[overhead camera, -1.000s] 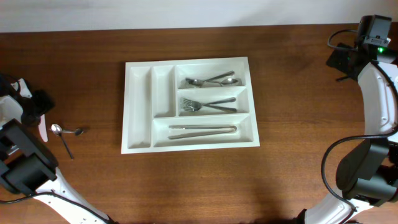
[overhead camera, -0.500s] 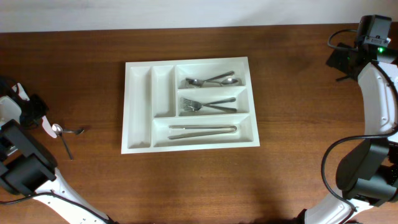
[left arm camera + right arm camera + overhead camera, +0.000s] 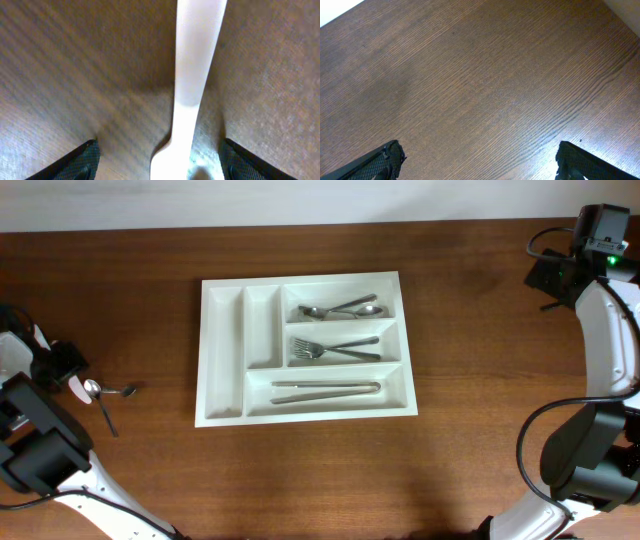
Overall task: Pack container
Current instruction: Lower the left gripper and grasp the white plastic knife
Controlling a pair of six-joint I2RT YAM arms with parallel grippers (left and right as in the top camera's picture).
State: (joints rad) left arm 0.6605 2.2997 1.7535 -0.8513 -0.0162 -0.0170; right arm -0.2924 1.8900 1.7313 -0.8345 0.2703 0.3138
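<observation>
I read the left pincer (image 3: 160,162) low over the left edge of the desk (image 3: 480,440), fingers spread either side of a white utensil (image 3: 192,60). The right pincer (image 3: 482,162) hangs at the far right corner, fingers apart. The container (image 3: 222,360) sits mid-desk, well apart from both.

The brown wooden table (image 3: 480,380) carried the white container (image 3: 222,350) flat near its middle. Well apart from it, near the left edge, two metal spoons (image 3: 103,410) lay close together, and a white plastic utensil (image 3: 192,75) lay just beside them.
</observation>
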